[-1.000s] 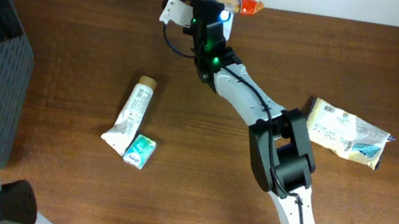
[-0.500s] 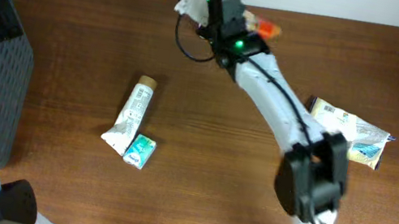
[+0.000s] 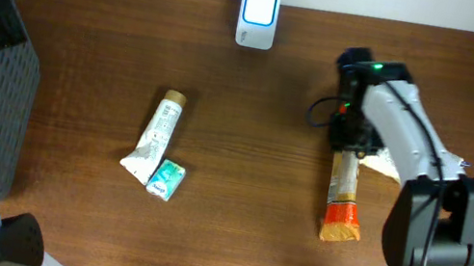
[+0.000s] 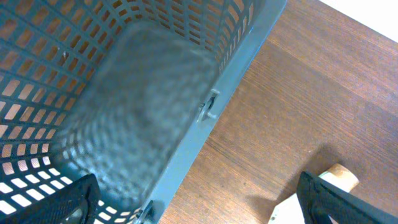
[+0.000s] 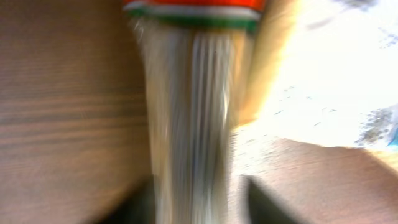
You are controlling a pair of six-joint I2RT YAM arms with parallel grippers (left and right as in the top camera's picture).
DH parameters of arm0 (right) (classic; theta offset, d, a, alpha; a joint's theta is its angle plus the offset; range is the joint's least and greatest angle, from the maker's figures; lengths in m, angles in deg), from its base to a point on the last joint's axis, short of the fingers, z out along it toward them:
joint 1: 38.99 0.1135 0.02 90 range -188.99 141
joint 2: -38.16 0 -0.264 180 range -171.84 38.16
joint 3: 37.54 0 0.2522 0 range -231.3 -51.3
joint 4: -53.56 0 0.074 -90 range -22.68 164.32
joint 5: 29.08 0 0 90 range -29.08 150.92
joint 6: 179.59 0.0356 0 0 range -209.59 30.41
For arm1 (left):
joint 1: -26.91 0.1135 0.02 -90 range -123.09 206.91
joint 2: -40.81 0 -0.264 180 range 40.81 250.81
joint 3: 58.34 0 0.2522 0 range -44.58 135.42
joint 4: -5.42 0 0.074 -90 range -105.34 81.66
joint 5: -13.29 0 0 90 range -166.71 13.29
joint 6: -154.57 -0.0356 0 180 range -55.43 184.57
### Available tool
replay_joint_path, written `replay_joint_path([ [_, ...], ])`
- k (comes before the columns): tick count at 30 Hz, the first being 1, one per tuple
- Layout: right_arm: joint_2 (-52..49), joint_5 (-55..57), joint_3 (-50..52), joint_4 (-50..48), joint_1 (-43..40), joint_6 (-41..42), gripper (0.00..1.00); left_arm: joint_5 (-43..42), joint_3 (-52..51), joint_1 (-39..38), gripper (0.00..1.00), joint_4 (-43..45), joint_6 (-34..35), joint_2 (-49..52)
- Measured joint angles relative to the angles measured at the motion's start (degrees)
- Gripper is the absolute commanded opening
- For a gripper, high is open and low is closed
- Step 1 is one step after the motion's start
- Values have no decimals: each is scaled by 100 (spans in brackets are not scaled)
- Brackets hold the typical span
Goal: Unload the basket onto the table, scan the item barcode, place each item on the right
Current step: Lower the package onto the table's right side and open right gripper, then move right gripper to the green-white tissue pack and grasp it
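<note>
– Packet [image 3: 341, 196] just being let go above the table [image 3: 226, 249], over on the right-hand side, lengthwise with an orange-red end toward the near edge. What do you make of the right gripper [image 3: 351, 134]?

– It sits right over the packet's pale middle. On the wrist camera the two dark fingers [image 5: 140, 205] stand either side of the wrapper, very close to it, but the picture is smeared. Pinching it or just clear of it? Just letting go of it.

– Fair enough. And the scanner [image 3: 257, 17]?

– White unit, screen lit, up at the far edge of the table. The packet is well apart from it, off to the right and nearer to us.

– I see a pale pouch [image 3: 380, 163] just beside the packet, on its right, mostly hidden under the arm.

– Yes, only a corner of it shows from above. Now the other side.

– Left gripper [image 4: 202, 202] hangs over the edge of the grey basket [image 4: 124, 93], fingers spread wide, nothing between them.

– And mid-table there is a white tube [image 3: 157, 131] with a tan cap, with a small teal box [image 3: 165, 179] just beside its flat end. Both are well apart from the packet.
</note>
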Motion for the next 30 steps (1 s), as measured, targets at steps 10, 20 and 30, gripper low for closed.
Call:
replay_joint_path([
  [10,9,-3744,-216,-1475,2295,323,64,0,0,0,99,0,0,0],
  [20,-87,-2844,1355,-3807,3810,1788,50,-2,0,0,99,4,0,0],
  [30,-339,-3235,1427,-4148,3738,1773,29,0,0,0,99,2,0,0],
])
